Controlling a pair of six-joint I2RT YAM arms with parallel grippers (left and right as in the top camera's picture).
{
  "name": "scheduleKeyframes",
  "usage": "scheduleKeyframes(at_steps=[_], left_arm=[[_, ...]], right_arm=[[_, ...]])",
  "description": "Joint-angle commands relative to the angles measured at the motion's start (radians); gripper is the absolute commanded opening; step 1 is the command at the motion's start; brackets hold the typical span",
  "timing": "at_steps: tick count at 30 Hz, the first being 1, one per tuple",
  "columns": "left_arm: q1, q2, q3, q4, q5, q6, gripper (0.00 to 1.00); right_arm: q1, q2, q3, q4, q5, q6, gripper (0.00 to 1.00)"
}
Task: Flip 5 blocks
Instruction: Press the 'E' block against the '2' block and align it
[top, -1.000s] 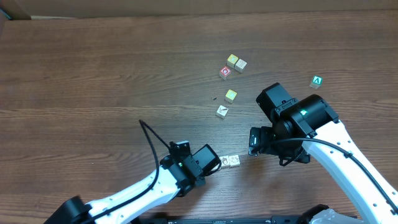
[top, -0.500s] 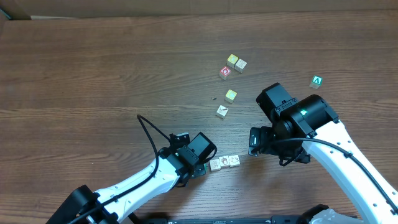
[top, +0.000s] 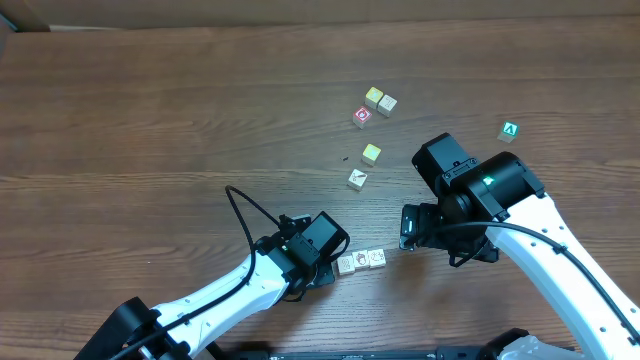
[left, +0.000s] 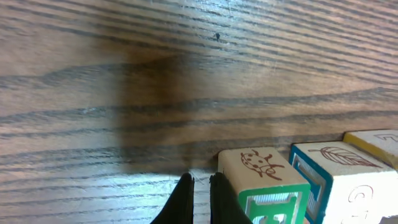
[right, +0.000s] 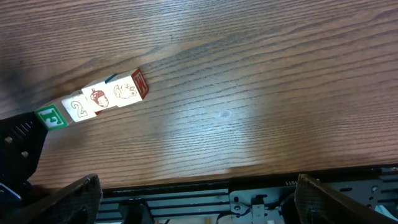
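Overhead view of a dark wooden table (top: 150, 120), with two white-and-black robot arms reaching in from the bottom edge. Low in the centre of the frame lay a row of four blocks (top: 362, 260), side by side and touching, their pale tops printed with small drawings. The left gripper (top: 332, 267) sat at the left end of that row, its fingers pressed together with nothing between them. In the left wrist view the closed fingertips (left: 184, 193) were down near the table, just beside the ladybird block (left: 258, 167); whether they touched it could not be told. Next on the right stood the leaf block (left: 326, 163). The right gripper (top: 408, 229) hovered to the right of the row, apart from it, its jaws spread wide and empty. Higher in the overhead frame, right of centre and well apart from the row, were a block with a red mark (top: 362, 116) and a pale block (top: 357, 179). A yellow-topped cube (top: 371, 153) lay between them, and a green cube (top: 510, 130) lay at far right.
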Motion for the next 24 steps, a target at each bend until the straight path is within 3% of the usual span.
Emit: scheduleKeyframes(at_steps=[1, 24], left_arm=[[0.005, 0.009, -0.004, 0.003, 0.021, 0.019, 0.04], [0.006, 0.009, -0.004, 0.055, 0.032, 0.018, 0.04]], right_arm=[[-0.004, -0.021, 0.024, 0.003, -0.002, -0.007, 1.0], [-0.004, -0.021, 0.024, 0.002, -0.003, -0.008, 1.0]])
